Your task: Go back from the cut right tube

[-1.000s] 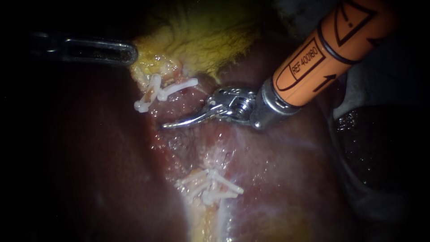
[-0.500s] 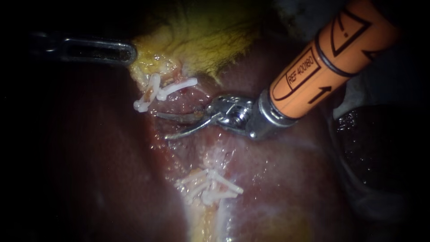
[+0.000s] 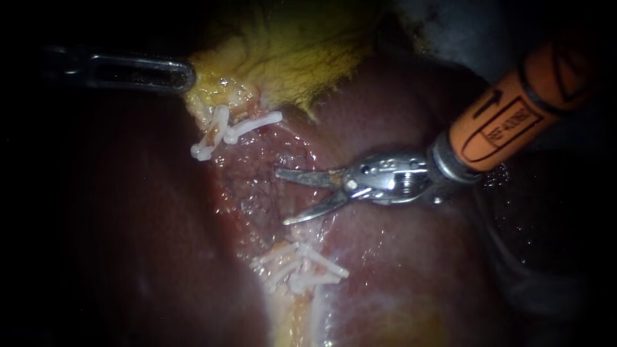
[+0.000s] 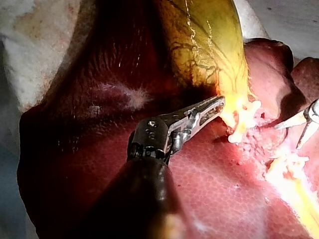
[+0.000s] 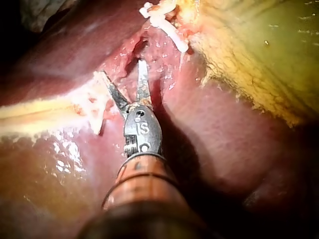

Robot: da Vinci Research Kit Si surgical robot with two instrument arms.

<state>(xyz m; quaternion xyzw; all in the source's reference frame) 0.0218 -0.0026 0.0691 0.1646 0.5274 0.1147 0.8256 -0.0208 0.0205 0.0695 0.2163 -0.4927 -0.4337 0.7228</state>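
The cut tube (image 3: pixel 297 302) runs slantwise from white plastic clips (image 3: pixel 226 130) at the yellow, veined gallbladder (image 3: pixel 289 58) to a second bunch of clips (image 3: pixel 301 266), its ends apart on wet red liver (image 3: pixel 398 270). The right instrument (image 3: pixel 283 197) lies almost level over that gap, its thin curved blades parted and empty, pointing to the endoscope view's left, while the left instrument (image 3: pixel 189 76) pinches the gallbladder's edge in its slotted jaws. Only the left wrist view shows that pinch side-on.

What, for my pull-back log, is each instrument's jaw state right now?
Left instrument: jaws shut on the edge of the gallbladder.
Right instrument: jaws open, holding nothing.
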